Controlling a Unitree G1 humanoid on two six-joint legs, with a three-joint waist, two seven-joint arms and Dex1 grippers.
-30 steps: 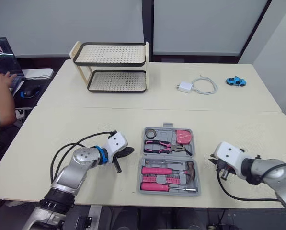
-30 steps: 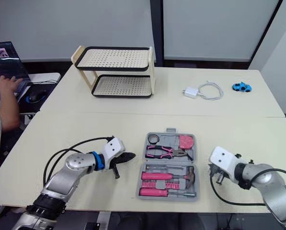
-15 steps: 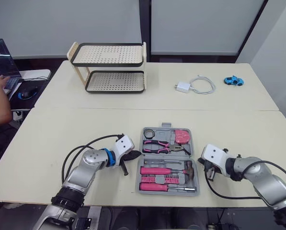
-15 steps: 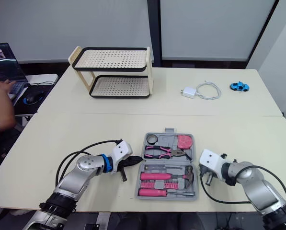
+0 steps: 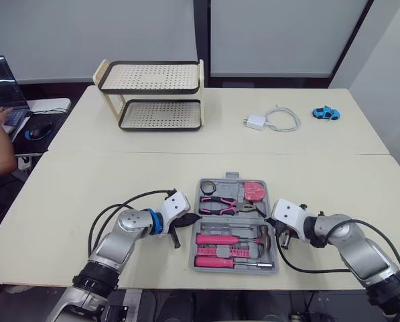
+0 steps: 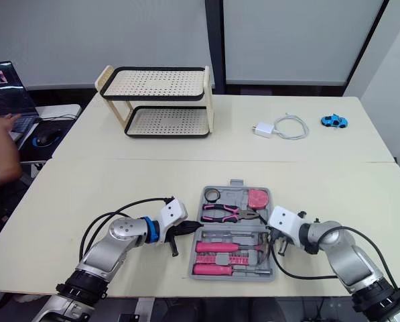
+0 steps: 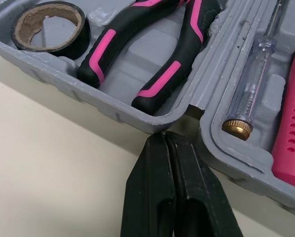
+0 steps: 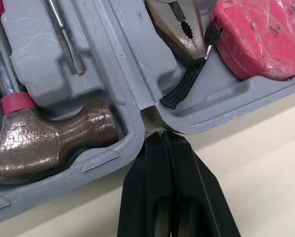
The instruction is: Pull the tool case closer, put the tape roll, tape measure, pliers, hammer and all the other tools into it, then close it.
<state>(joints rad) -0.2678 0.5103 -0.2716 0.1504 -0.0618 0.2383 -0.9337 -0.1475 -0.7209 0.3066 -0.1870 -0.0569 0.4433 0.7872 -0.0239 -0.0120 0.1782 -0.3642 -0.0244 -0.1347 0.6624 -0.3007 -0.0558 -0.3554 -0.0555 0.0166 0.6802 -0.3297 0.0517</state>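
Tool case (image 7: 63, 84): open flat near the front of the table (image 5: 86, 181), between both arms. Far half: tape roll (image 7: 51, 43), pliers (image 7: 107, 47), tape measure (image 8: 258, 37). Near half: hammer (image 8: 43, 143), clear-handled screwdriver (image 7: 253, 84). Left gripper (image 7: 165, 140): fingers pressed together, tips at the hinge notch on the case's left side. Right gripper (image 8: 162, 138): pressed together too, at the right-hand notch.

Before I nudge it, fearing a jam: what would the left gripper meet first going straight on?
Probably the tool case, at the hinge gap between its halves; the shut left gripper is nearly touching.
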